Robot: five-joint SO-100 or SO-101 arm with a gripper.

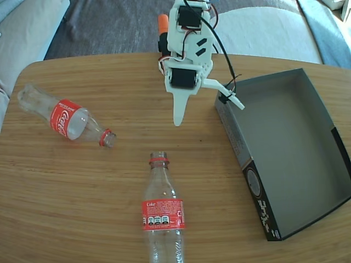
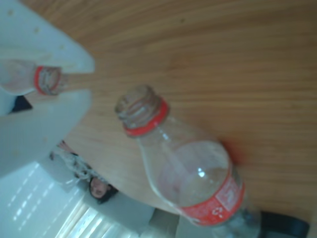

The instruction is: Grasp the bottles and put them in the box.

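Two clear bottles with red labels lie on the wooden table. One bottle (image 1: 66,119) rests at the left, neck pointing right. The other bottle (image 1: 163,213) lies at the bottom centre, open neck pointing up the picture toward the arm. My gripper (image 1: 207,108) hangs closed above the table between that bottle's neck and the box (image 1: 290,131), holding nothing. The fingers point down and the wrist camera's mount reaches toward the box's near corner. In the wrist view the nearer bottle (image 2: 185,168) fills the middle, and the other bottle's neck (image 2: 47,79) shows beside a white finger (image 2: 44,124).
The box is a shallow grey tray with a black side, lying at the right of the table. Grey and white cushions (image 1: 263,27) lie beyond the table's far edge. An orange part (image 1: 163,23) sits behind the arm's base.
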